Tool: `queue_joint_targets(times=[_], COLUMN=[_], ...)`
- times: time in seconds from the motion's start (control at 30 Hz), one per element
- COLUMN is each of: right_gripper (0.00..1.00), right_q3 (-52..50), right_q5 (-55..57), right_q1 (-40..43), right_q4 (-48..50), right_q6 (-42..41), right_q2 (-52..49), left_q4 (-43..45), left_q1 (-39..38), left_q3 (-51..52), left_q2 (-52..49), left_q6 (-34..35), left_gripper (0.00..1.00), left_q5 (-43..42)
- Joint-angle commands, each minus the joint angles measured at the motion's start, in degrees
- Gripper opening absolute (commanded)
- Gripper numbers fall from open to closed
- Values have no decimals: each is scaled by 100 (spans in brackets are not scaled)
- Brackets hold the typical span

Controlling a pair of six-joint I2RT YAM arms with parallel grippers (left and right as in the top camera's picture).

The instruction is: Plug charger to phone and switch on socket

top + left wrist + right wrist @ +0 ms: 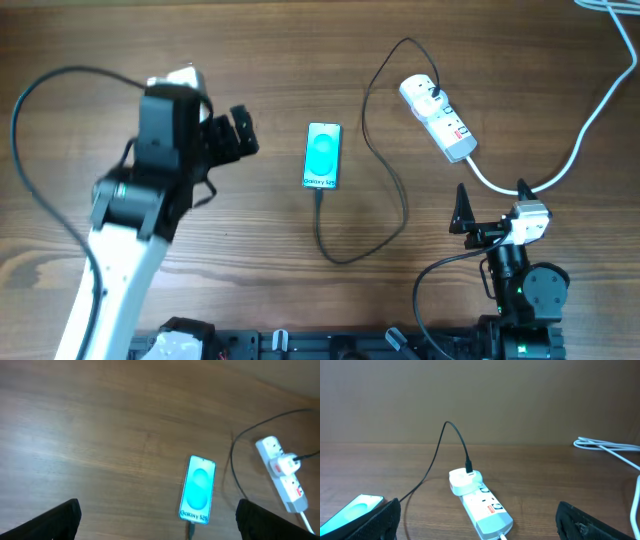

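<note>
The thin black charger cable is limp and light; grasp it beside its connector tip, at the Galaxy-text end of the flat cyan-screened phone. The white oblong socket strip lies right of the phone. The left gripper hovers left of the phone and the right gripper lower-right of it. Both have their jaws spread and empty.

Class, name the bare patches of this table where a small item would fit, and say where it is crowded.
Free: the wood between the left fingers and the phone, and the far strip beyond the phone. Crowded: around the socket, hemmed by the charger cable, white cord and right fingers.
</note>
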State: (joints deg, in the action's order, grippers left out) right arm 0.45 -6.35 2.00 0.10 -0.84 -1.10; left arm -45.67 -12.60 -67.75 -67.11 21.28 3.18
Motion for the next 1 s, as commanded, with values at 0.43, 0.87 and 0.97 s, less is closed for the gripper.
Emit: queue_joint_targets(times=[0.43, 0.87, 0.97], right_gripper=[100, 100, 100], right_q3=[-15, -15, -15], right_q5=[59, 59, 59], right_q1=[33, 33, 33], right_q4=[24, 24, 24], right_q6=[-79, -81, -81], right_q2=[68, 68, 68], left_q4=[136, -323, -50], left_q1=[59, 57, 63], left_q3=[984, 1252, 1547], left_q2=[2094, 2208, 2592], left_q6=[-581, -588, -695], left_gripper=[100, 100, 100], left_q5=[221, 179, 179])
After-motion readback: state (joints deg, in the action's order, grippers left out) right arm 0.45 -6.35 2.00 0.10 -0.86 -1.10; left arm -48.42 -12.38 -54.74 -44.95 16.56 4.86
